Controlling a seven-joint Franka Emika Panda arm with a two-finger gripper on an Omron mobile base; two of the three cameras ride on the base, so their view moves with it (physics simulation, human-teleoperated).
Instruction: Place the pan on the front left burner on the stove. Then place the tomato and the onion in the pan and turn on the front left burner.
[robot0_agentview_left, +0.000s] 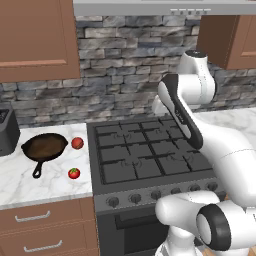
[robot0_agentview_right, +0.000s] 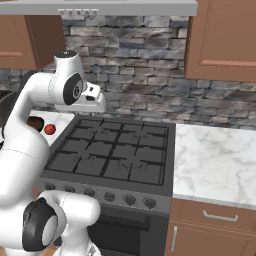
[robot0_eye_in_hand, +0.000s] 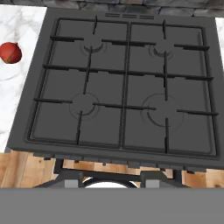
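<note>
The pan (robot0_agentview_left: 44, 146), a dark skillet with a brownish inside, rests on the left counter with its handle toward the front. The dull orange-red onion (robot0_agentview_left: 77, 143) lies just right of it, close to the stove (robot0_agentview_left: 150, 150); the hand view has the onion (robot0_eye_in_hand: 10, 52) left of the grates. The small tomato (robot0_agentview_left: 74, 173) with a green cap sits nearer the counter's front edge. My gripper (robot0_eye_in_hand: 111, 181) hangs high above the stove, looking down on all four burners, fingers apart with nothing between them. No pot or food is on any burner (robot0_agentview_left: 125, 167).
A dark appliance (robot0_agentview_left: 6, 130) stands at the far left of the counter. Knobs (robot0_agentview_left: 160, 192) line the stove's front. White marble counter (robot0_agentview_right: 215, 160) stretches right of the stove. Wooden cabinets and a range hood hang above.
</note>
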